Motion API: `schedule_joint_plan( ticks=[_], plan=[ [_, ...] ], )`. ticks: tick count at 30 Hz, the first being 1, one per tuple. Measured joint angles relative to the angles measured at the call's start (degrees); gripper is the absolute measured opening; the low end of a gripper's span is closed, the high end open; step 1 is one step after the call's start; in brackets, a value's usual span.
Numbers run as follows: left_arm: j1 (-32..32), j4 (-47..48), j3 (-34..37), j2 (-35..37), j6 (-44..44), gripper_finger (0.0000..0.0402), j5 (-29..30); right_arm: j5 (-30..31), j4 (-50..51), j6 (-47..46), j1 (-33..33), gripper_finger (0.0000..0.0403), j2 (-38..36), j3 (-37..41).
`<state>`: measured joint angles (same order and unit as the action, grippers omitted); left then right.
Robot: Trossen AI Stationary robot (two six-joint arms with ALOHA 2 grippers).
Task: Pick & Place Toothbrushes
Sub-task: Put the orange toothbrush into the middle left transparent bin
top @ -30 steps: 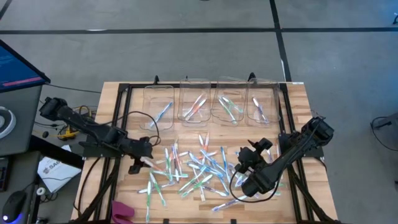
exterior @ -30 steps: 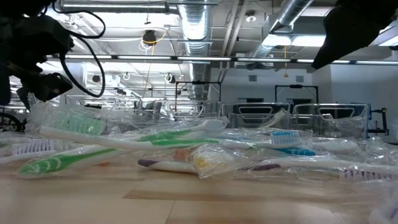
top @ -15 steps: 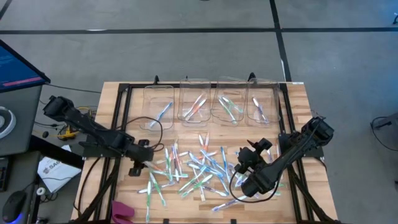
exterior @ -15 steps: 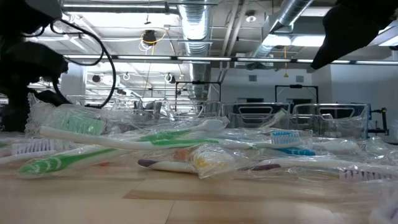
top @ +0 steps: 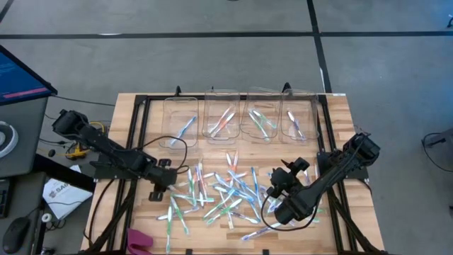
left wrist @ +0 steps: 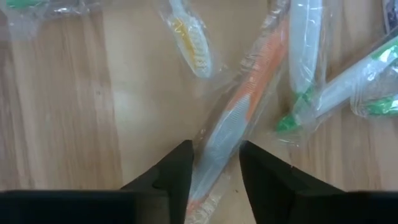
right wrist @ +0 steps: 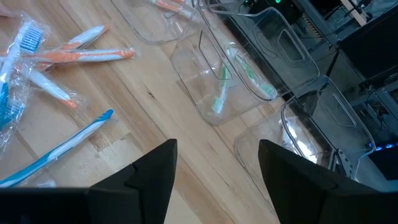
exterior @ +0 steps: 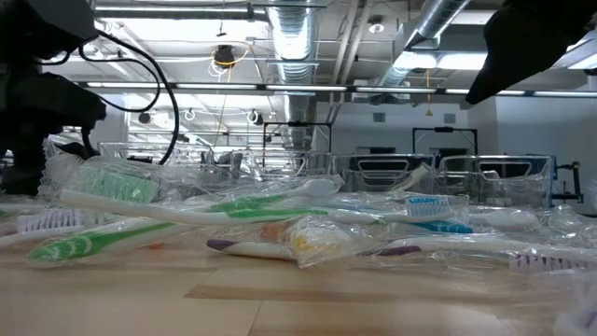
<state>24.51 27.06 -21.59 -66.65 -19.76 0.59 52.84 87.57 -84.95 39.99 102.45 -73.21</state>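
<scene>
Many wrapped toothbrushes (top: 219, 191) lie in a loose pile on the wooden table (top: 340, 113). My left gripper (top: 164, 185) points steeply down at the pile's left edge. In the left wrist view its open fingers (left wrist: 214, 158) stand on either side of an orange-and-grey toothbrush (left wrist: 249, 93) that lies flat in its clear wrapper. My right gripper (top: 279, 180) hangs above the pile's right side, open (right wrist: 217, 155), with nothing between its fingers. My left gripper comes from above with one finger (left wrist: 180, 171) on each side of the orange toothbrush's handle (left wrist: 214, 140), across its length. The wrapper's edges reach both fingers, but I cannot tell whether they touch. The toothbrush lies flat on the table.
Four clear bins (top: 221, 117) stand in a row along the far edge, each with a few toothbrushes inside. A yellow-bristled toothbrush (left wrist: 189, 43) and green ones (left wrist: 348, 87) lie close to the left gripper. A pink object (top: 139, 241) sits at the near left corner.
My left gripper has come down onto the left edge of the pile and tipped more steeply downward. The toothbrushes and my right arm have stayed where they were.
</scene>
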Motion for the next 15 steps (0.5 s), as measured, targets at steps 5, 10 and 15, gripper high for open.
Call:
schedule_joint_plan(
  ticks=[5, 10, 15],
  plan=[
    [-0.07, -1.57, 0.12, -0.09, -1.69, 0.0053, -0.2, 0.0, 0.0, 0.0, 0.0, 0.0221, -0.02, 0.0],
    [-0.03, -1.55, 0.14, -0.09, -2.85, 0.0015, -1.24, 0.01, -0.48, 0.0, 0.0, 0.0221, -0.02, 0.0],
    [0.48, -1.55, 0.11, -0.11, -5.06, 0.0019, -3.99, 0.02, -3.43, 4.18, 0.0, 0.0221, -0.02, 0.0]
  ],
)
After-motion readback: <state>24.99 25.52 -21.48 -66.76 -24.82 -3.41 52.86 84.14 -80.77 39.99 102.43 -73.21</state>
